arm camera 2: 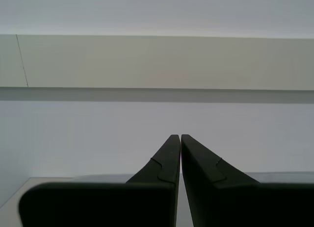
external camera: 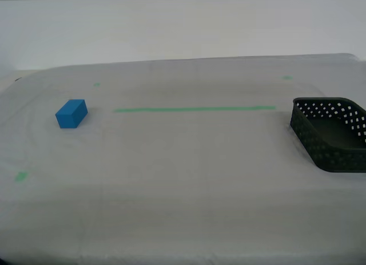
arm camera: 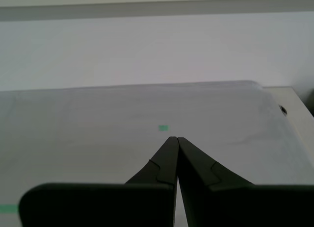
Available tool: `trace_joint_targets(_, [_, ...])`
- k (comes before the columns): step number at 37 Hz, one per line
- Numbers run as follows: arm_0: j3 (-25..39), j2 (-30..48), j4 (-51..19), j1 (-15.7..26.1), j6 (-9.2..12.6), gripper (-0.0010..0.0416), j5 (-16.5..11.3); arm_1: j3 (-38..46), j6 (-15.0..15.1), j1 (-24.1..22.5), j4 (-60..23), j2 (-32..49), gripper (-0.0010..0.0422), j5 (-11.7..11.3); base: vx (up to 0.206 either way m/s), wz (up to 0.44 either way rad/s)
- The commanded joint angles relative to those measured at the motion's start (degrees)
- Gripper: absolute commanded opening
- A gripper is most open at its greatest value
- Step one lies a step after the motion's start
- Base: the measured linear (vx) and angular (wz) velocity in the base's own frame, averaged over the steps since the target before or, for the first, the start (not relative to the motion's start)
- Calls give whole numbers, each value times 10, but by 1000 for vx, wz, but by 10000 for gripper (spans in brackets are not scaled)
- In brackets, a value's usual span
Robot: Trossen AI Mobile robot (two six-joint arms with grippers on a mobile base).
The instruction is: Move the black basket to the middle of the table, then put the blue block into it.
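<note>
Scanning for writing: no brand, label or readable text shows on anything in any view.

Blue block (external camera: 71, 113) sits on the tabletop (external camera: 183, 185) toward the exterior view's left, resting flat, nothing touching it. Black basket (external camera: 331, 133) sits at the exterior view's right edge, partly cut off by the frame, upright, open side up, nothing visible inside it. Block and basket are well apart, with a long green tape line (external camera: 194, 109) running between them a little further back. Small green tape bits also show, one near the exterior view's lower left (external camera: 21, 175).

My first gripper (arm camera: 173, 138) has its fingers pressed together, tips touching, holding nothing. It points out over bare cloth, with a green tape bit (arm camera: 163, 128) just past the tips. My second gripper (arm camera 2: 176, 137) is also closed tip to tip on nothing, aimed at a pale wall (arm camera 2: 157, 60) with only a sliver of tabletop below.

Neither wrist view shows the block or the basket; only the exterior view has them. No arm or gripper appears in the exterior view, so I cannot tell how far either gripper is from the block or basket.
</note>
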Motion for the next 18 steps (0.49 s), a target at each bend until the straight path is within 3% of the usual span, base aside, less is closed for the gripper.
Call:
trace_joint_targets(1, [28, 0, -62, 0, 2, 0, 0, 0, 1, 0, 2, 0, 0, 0, 0, 0])
trace_joint_targets(18, [142, 2, -278, 0, 2, 0, 0, 0, 1, 0, 2, 0, 0, 0, 0, 0])
